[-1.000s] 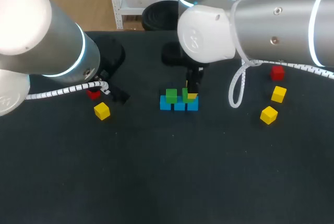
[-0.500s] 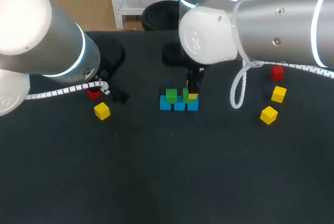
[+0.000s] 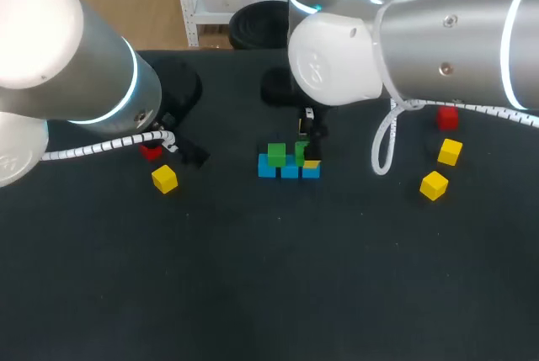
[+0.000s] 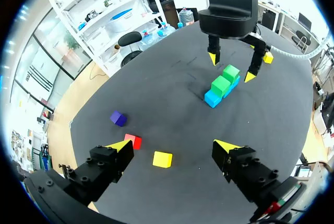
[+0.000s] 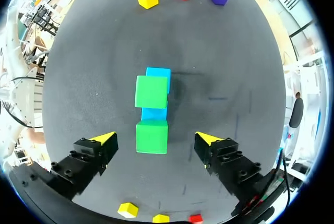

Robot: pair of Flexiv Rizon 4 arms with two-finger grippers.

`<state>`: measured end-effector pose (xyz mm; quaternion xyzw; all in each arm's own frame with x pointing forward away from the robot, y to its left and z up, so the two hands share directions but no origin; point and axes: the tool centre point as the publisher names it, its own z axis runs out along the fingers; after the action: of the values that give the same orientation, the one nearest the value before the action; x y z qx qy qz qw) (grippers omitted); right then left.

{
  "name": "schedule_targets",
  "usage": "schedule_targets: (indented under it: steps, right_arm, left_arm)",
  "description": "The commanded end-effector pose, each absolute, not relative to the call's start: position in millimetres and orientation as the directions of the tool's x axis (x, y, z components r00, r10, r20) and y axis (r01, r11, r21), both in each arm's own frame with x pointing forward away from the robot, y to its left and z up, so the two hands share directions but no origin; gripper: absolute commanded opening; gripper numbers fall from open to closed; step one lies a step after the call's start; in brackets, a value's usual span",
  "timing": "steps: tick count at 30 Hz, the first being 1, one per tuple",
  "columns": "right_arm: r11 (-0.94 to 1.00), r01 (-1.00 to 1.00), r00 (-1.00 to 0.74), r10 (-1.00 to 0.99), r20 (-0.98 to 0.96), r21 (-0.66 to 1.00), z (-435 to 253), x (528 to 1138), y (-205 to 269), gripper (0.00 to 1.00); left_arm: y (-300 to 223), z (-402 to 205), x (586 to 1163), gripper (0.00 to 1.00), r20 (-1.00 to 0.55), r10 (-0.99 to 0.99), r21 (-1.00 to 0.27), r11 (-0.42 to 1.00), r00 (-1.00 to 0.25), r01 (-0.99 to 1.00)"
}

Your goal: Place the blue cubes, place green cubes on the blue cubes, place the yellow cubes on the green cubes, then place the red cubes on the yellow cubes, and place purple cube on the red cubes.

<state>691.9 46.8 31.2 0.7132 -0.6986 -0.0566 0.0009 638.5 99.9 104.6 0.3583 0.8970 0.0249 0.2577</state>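
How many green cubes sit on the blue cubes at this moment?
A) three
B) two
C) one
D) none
B: the right wrist view shows one green cube and a second green cube, both resting on the blue cubes.

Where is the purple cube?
In the left wrist view, the purple cube sits on the robot's left side, just beyond the red cube and apart from it.

Right hand, fingers spread, hangs right over the blue-green cube row, blocking the way down. Wide passing room on worktop in front; yellow cube and red cube sit near left hand.
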Motion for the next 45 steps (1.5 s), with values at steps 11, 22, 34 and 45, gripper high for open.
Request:
schedule_targets:
  steps: [11, 22, 34, 45]
  right_arm:
    - [0.020, -0.999, -0.017, -0.996, -0.087, -0.029, 70, 681, 27, 1.00]
    - [0.052, -0.996, -0.047, -0.997, -0.061, -0.079, 92, 678, 16, 1.00]
    - [0.068, -0.992, -0.061, -0.996, -0.070, -0.110, 99, 672, 5, 1.00]
    - [0.042, -0.993, -0.034, -0.996, -0.077, -0.109, 94, 676, 10, 1.00]
  left_arm:
    - [101, 105, 639, 1.00, -0.446, 0.656, 0.228, 0.741, -0.609, 0.631]
    - [101, 105, 639, 1.00, -0.446, 0.656, 0.228, 0.741, -0.609, 0.631]
    - [101, 105, 639, 1.00, -0.446, 0.656, 0.228, 0.741, -0.609, 0.631]
    - [101, 105, 639, 1.00, -0.446, 0.656, 0.228, 0.741, -0.609, 0.631]
